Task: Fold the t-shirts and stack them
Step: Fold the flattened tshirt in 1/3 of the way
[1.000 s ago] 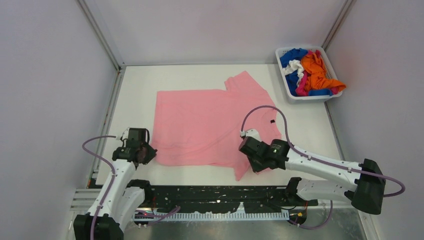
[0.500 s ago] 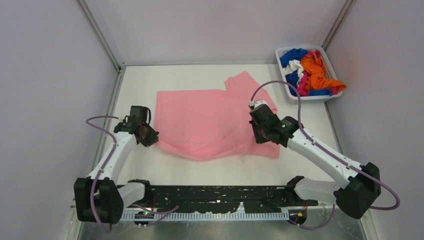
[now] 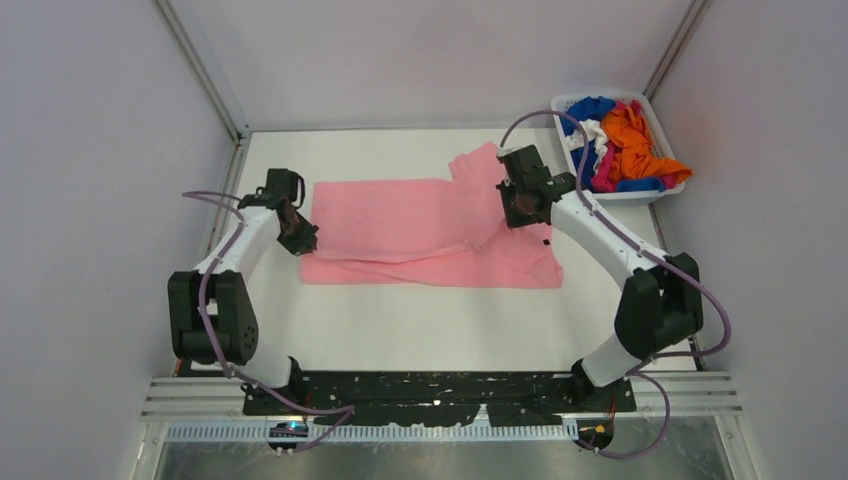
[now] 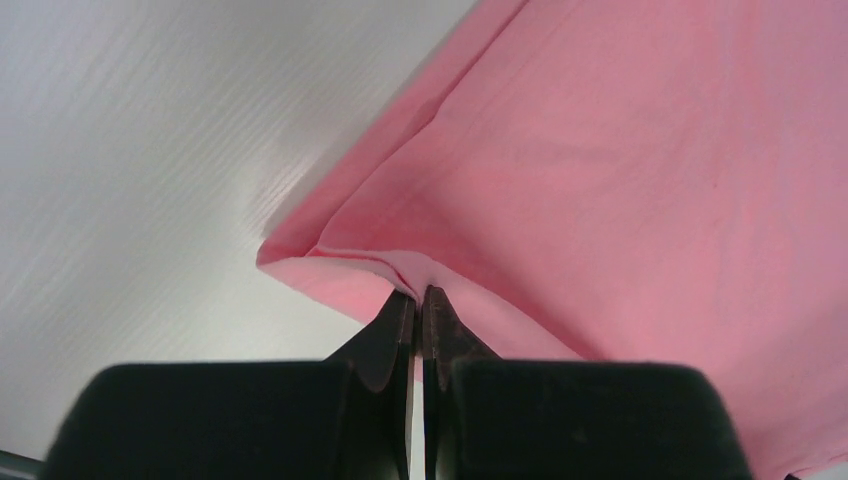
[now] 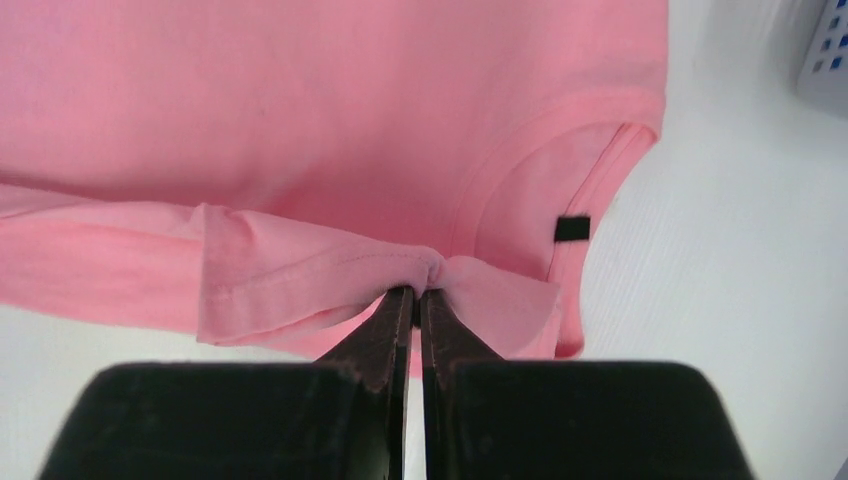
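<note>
A light pink t-shirt lies across the middle of the table, its near strip being folded over the middle. My left gripper is shut on the shirt's left corner; the left wrist view shows the hem pinched at the tips of the gripper. My right gripper is shut on a bunched sleeve edge beside the collar, the gripper's tips pressed together. The dark neck label shows inside the collar. An orange, a royal blue, a white and a hot pink t-shirt lie crumpled in the basket.
The white slotted basket stands at the far right corner, close behind the right arm. Metal frame posts and grey walls close in the table on the left, right and back. Bare white tabletop lies between the shirt and the arm bases.
Both grippers have carried the shirt's near edge away from the bases toward the far side, folding it over itself. The arms now reach out further.
</note>
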`<action>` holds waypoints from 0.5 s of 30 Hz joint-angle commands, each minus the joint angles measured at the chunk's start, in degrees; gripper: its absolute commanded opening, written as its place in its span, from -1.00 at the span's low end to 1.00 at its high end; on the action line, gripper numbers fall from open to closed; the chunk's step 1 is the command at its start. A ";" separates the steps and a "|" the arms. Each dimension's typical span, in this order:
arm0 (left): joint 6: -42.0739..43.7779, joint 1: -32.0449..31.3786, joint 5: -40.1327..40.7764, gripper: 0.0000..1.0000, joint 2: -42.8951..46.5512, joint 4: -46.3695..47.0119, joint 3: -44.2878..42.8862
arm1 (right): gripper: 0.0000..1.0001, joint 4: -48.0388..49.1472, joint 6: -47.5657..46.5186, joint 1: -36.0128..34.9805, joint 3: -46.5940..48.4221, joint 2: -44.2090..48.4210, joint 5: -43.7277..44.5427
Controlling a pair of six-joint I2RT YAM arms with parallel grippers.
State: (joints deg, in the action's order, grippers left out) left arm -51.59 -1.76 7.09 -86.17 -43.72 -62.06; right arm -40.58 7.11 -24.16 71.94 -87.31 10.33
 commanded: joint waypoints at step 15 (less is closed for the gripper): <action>5.35 3.54 0.52 0.99 -11.66 -2.59 -16.72 | 0.31 1.87 -13.82 6.41 36.69 -32.11 5.09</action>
State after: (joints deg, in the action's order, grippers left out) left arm -47.97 0.95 6.94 -100.64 -44.42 -77.17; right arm -38.15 -5.34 -17.74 102.87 -120.22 11.22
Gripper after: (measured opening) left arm 0.991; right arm 0.549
